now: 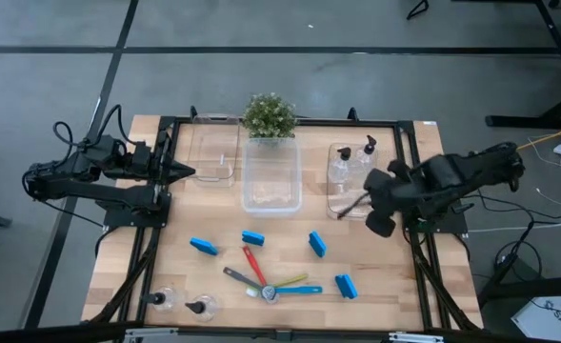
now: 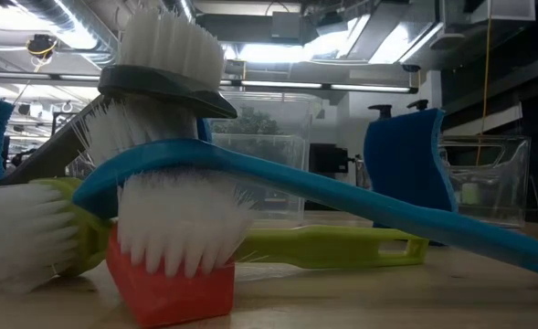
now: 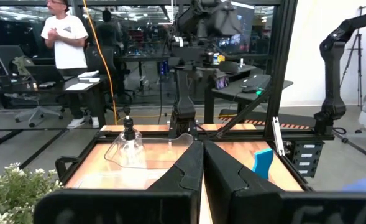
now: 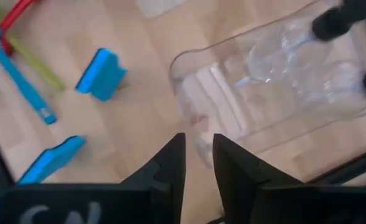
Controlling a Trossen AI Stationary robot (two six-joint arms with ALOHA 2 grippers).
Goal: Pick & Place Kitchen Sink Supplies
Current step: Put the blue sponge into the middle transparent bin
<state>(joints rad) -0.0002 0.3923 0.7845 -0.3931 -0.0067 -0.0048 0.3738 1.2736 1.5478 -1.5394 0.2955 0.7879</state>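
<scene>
Bottles: two pump bottles (image 1: 351, 160) stood inside the right bin (image 1: 341, 205) near the far right edge of the tabletop; two more (image 1: 180, 304) lay at the near left corner, well apart from any bin.
Sponges: four blue sponges (image 1: 317, 244) sat loose on the bare wood, scattered across the near half, none binned.
Brushes: red brush (image 1: 253, 263), blue brush (image 1: 302, 289), yellow-green brush (image 1: 290, 281) and grey brush (image 1: 239, 278) lay crossed in a fan near the middle of the near edge, heads piled on one another in the low view.
Bins: left bin (image 1: 215, 160) and middle bin (image 1: 270, 179) stood along the far edge, no supplies seen in them; potted plant (image 1: 269, 115) behind the middle bin.
Right gripper (image 4: 199, 163): moved high over the near wall of the right bin, fingers parted by a narrow gap, nothing seen pinched between them.
Left gripper (image 3: 202, 163): parked over the far left edge beside the left bin, fingers pressed together, empty.
Progress: judged early, two bottles placed, ten items still out.
Risk, bin: right fingers, if lowered close to the clear wall, could clip it and drag the bin or topple the bottles.
Risk, brushes: tangled heads could lift together or spring apart once one handle was pulled.
Risk, sponges: narrow finger gap would need widening before any sponge pick, else a push instead of a grasp.
</scene>
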